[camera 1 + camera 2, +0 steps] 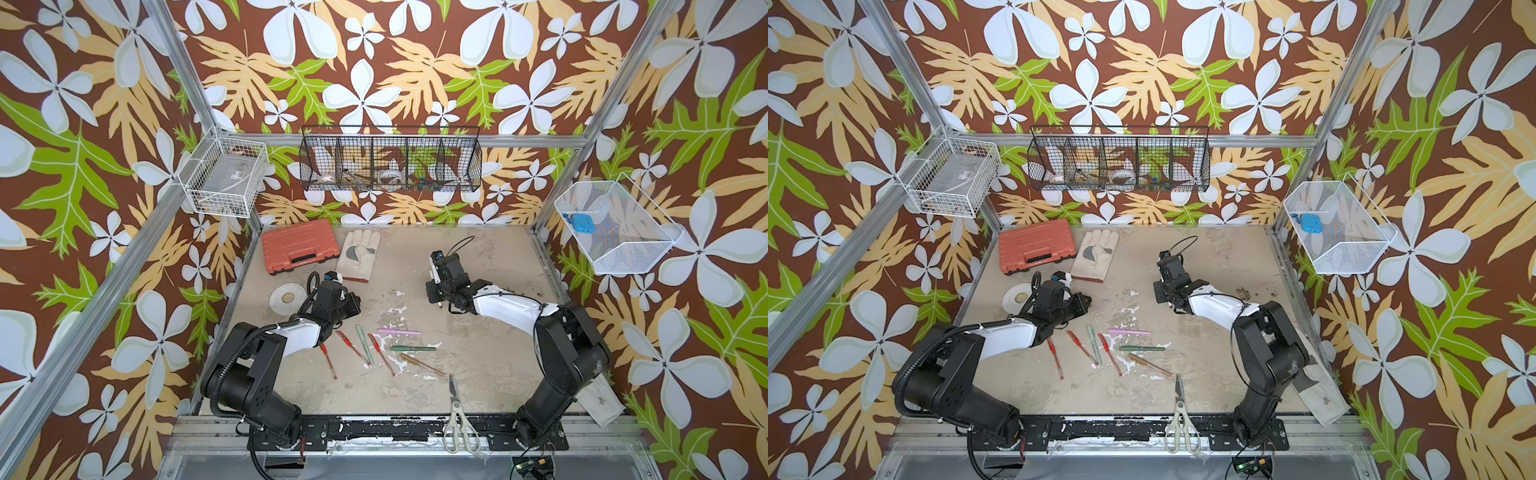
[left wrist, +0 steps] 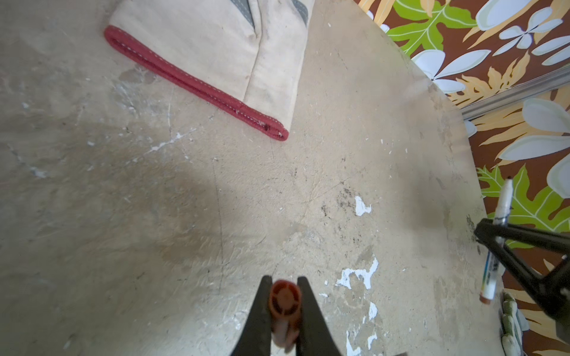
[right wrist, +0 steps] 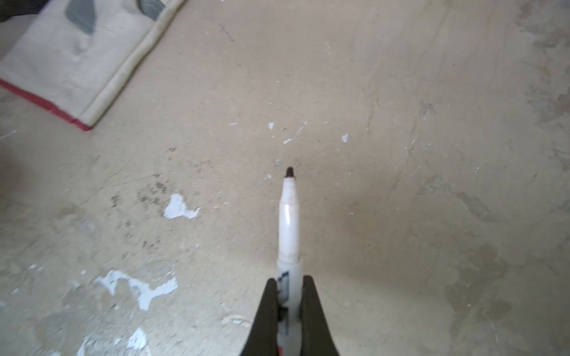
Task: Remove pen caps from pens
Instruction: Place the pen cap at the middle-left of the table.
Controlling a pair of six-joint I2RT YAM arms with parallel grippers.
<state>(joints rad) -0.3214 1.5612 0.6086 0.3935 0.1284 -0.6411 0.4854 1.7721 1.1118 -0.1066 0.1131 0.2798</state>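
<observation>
My left gripper (image 2: pixel 285 280) is shut on a reddish-brown pen cap (image 2: pixel 285 300), seen end-on between its fingers. My right gripper (image 3: pixel 290 280) is shut on a white marker (image 3: pixel 289 225) whose dark tip is bare and points out ahead of the fingers. In the left wrist view that marker (image 2: pixel 502 203) crosses the right gripper (image 2: pixel 493 234) off to the side. In a top view the left gripper (image 1: pixel 357 305) and right gripper (image 1: pixel 433 293) hover apart over mid-table. Several pens lie in front: red (image 1: pixel 351 347), pale green (image 1: pixel 365 351), lilac-pink (image 1: pixel 399 332), dark green (image 1: pixel 412 348), gold-brown (image 1: pixel 422 365).
Cream-handled scissors (image 1: pixel 459 415) lie at the front edge. An orange case (image 1: pixel 299 246), a work glove (image 1: pixel 359 255) and a white tape roll (image 1: pixel 286 297) sit at the back left. Wire baskets (image 1: pixel 390 160) hang on the walls.
</observation>
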